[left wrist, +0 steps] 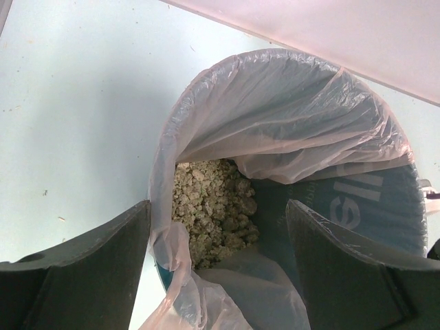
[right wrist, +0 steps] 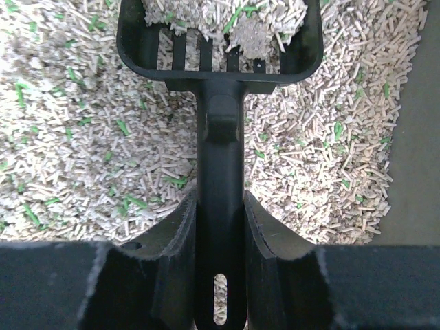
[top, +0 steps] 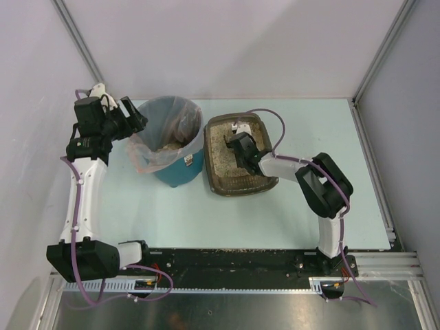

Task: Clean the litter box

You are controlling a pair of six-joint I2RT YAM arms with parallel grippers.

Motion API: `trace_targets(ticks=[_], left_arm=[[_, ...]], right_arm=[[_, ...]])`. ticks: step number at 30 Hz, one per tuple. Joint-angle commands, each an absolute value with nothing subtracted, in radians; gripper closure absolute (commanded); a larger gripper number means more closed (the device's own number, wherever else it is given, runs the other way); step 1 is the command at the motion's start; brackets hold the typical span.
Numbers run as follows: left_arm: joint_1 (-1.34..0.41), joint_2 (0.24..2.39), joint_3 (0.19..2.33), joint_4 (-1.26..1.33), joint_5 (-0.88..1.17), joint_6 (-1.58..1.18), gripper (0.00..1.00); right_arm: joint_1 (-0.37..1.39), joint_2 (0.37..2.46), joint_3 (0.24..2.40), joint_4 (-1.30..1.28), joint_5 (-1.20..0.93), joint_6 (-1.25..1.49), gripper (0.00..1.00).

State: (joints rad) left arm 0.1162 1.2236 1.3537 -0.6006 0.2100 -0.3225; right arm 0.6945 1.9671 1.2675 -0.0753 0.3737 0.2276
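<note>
The grey-brown litter box (top: 218, 184) sits mid-table, filled with beige pellets (right wrist: 82, 137) flecked with green. My right gripper (top: 242, 146) is over the box and shut on the handle of a black slotted scoop (right wrist: 220, 172). The scoop's basket (right wrist: 220, 41) holds pellets and a pale clump just above the litter. My left gripper (top: 130, 113) is open and empty, its fingers (left wrist: 89, 268) straddling the left rim of the teal bin (top: 180, 172). The bin's clear liner (left wrist: 275, 117) holds clumped litter (left wrist: 213, 206).
The bin stands just left of the litter box, almost touching it. Grey walls enclose the pale table (top: 275, 220) at the back and sides. A black rail (top: 240, 260) with the arm bases runs along the near edge.
</note>
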Motion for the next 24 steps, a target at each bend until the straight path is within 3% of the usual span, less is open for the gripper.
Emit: trace_targets(ticks=[1,24], left_arm=[[0.118,1.193,1.353,-0.577,0.239,-0.324,0.18],[0.117,1.16,1.324,-0.565,0.278,-0.348,0.17]], right_arm=[[0.73,1.879,1.236,0.133,0.396,0.178,1.0],[0.815,1.634,0.948,0.305,0.526,0.172,1.0]])
